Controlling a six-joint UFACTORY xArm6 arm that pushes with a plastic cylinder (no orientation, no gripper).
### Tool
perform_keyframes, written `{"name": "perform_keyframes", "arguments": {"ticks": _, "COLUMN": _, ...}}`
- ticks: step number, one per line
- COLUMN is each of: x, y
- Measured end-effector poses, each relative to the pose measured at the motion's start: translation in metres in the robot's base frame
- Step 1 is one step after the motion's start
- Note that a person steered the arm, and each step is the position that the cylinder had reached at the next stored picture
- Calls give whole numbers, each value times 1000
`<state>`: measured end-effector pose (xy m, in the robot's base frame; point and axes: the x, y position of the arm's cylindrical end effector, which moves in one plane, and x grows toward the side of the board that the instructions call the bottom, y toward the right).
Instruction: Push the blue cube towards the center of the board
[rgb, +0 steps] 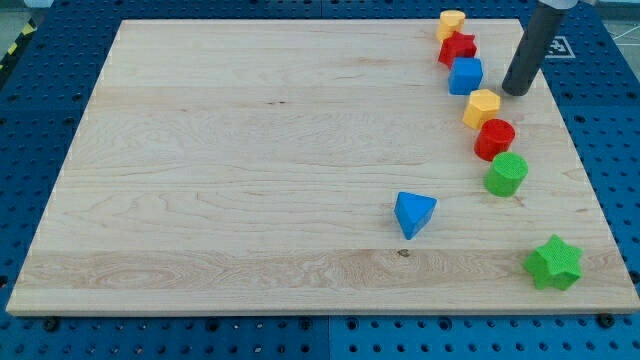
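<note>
The blue cube (466, 75) sits near the view's top right on the wooden board (250, 160). It touches a red star-like block (457, 47) above it and lies close to a yellow hexagon block (482, 107) below it. My tip (516, 92) rests on the board just right of the blue cube, a small gap apart, level with the cube's lower edge.
A yellow heart-like block (452, 22) is at the top. A red cylinder (494, 139) and a green cylinder (506, 174) continue the line downward. A blue triangle block (414, 213) lies lower middle-right. A green star (553, 263) sits at the bottom right corner.
</note>
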<state>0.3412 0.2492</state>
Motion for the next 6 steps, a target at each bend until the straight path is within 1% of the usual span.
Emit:
{"name": "perform_keyframes", "arguments": {"ticks": 3, "x": -3, "y": -7}}
{"name": "perform_keyframes", "arguments": {"ticks": 4, "x": -6, "y": -23}}
{"name": "perform_keyframes", "arguments": {"ticks": 6, "x": -31, "y": -61}}
